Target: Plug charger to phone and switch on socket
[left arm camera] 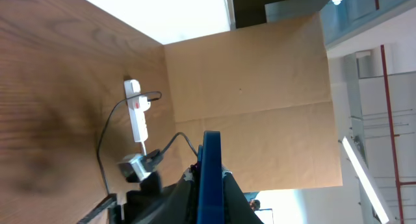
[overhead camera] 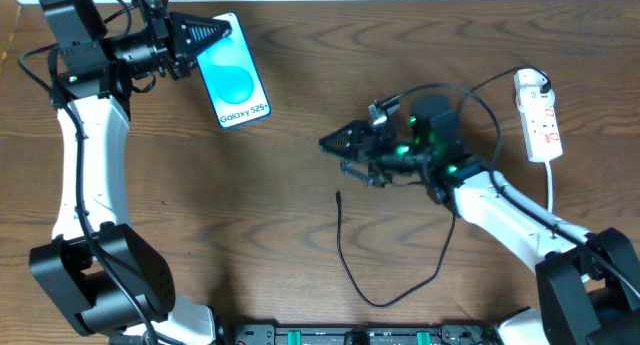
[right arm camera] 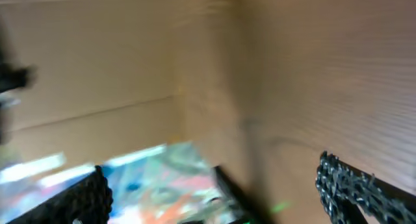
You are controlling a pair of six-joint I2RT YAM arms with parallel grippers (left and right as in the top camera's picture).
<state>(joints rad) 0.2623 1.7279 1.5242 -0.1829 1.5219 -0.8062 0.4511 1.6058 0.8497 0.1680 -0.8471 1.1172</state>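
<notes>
At the far left of the surface [overhead camera: 300, 275], the left hand [overhead camera: 212, 33] is clamped on the edge of the phone [overhead camera: 235, 80]. Mid-surface, the right hand [overhead camera: 335, 153] has its fingers wide apart and empty, near the loose plug end of the charger [overhead camera: 338, 225]. The socket [overhead camera: 540, 120] lies at the far right.

Robotics lab bench, folks: a dark brown wood-grain table [overhead camera: 300, 95], a white-and-black left robot arm [overhead camera: 78, 175] and its matching right robot arm [overhead camera: 505, 207] mounted at the table's near edge, a plain brown cardboard screen [left arm camera: 260, 87] walling the table's right end, a white ceiling strip light [left arm camera: 364, 176] beyond it.
</notes>
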